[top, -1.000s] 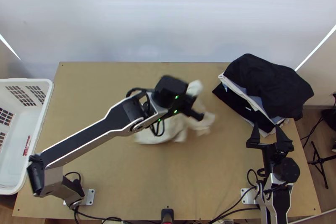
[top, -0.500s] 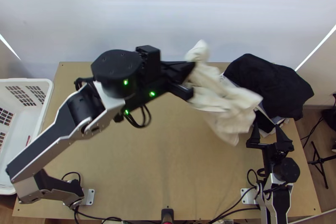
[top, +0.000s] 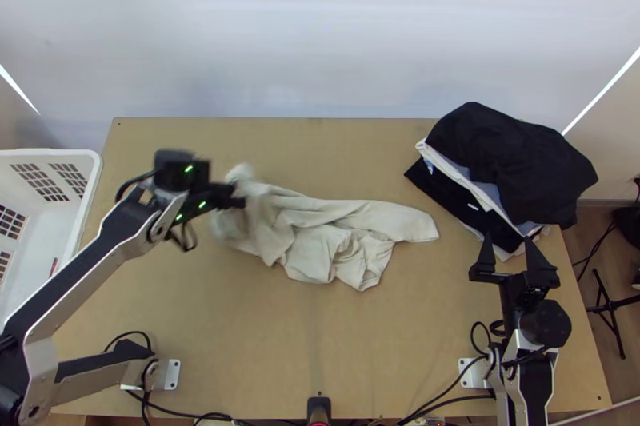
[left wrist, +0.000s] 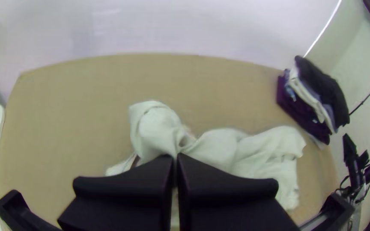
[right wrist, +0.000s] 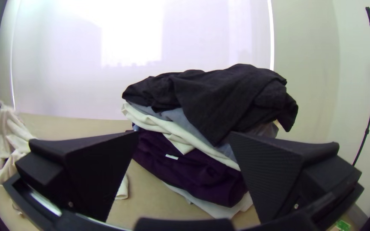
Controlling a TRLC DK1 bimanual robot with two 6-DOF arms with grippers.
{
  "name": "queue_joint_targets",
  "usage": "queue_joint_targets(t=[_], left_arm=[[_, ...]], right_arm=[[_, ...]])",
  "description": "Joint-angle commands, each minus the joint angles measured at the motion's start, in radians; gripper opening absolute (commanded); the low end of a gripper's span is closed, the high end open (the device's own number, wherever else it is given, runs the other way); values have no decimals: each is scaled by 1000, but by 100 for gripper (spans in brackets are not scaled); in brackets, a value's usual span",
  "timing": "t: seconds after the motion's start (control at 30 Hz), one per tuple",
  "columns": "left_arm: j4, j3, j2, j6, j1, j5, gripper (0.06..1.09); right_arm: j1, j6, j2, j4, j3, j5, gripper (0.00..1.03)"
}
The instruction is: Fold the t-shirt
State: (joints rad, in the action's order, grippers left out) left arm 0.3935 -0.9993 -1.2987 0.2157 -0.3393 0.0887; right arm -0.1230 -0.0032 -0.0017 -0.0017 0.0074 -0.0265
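Observation:
The cream t-shirt (top: pixel 320 222) lies bunched and crumpled across the table's middle in the top view, its left end lifted at my left gripper (top: pixel 242 201). In the left wrist view, my left gripper (left wrist: pixel 174 160) is closed on a bunch of the t-shirt (left wrist: pixel 262 149), with folds rising in front of the fingers; which part it holds I cannot tell. At the table's right side stands my right gripper (top: pixel 510 246), apart from the t-shirt and just short of the clothes pile. The right wrist view has this gripper (right wrist: pixel 183 134) open with nothing between its fingers.
A pile of folded clothes (top: pixel 512 162), black on top, sits at the table's back right, close to my right gripper. The white basket (top: pixel 88 186) stands at the left edge. Bare table (top: pixel 240 330) lies nearer than the t-shirt.
My left gripper has swung the t-shirt right and up, then back left and lower. Its far part, airborne half a second ago, now rests across the table. The right arm has stayed still.

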Motion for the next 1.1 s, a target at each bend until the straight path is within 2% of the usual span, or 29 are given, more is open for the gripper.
queue_joint_targets(t=[0.0, 0.33, 0.53, 0.57, 0.63, 0.67, 0.7, 0.77, 0.83, 1.07], left_arm=[[-90, 358, 87, -110, 255, 95, 9], [-137, 427, 61, -187, 408, 121, 9], [-157, 395, 98, -167, 424, 144, 10], [-159, 384, 121, -145, 421, 144, 21], [-157, 347, 177, -88, 407, 144, 67], [-163, 324, 194, -53, 408, 146, 95], [-150, 288, 202, -27, 407, 169, 105], [-131, 223, 219, -1, 413, 233, 105], [-127, 157, 228, 39, 413, 240, 105], [-42, -55, 243, 14, 457, 244, 105]], right_arm=[[0, 0, 0, 0, 0, 0, 98], [0, 0, 0, 0, 0, 0, 98], [0, 0, 0, 0, 0, 0, 98], [0, 0, 0, 0, 0, 0, 98], [0, 0, 0, 0, 0, 0, 98], [0, 0, 0, 0, 0, 0, 98], [0, 0, 0, 0, 0, 0, 98], [0, 0, 0, 0, 0, 0, 98], [0, 0, 0, 0, 0, 0, 98], [0, 0, 0, 0, 0, 0, 98]])
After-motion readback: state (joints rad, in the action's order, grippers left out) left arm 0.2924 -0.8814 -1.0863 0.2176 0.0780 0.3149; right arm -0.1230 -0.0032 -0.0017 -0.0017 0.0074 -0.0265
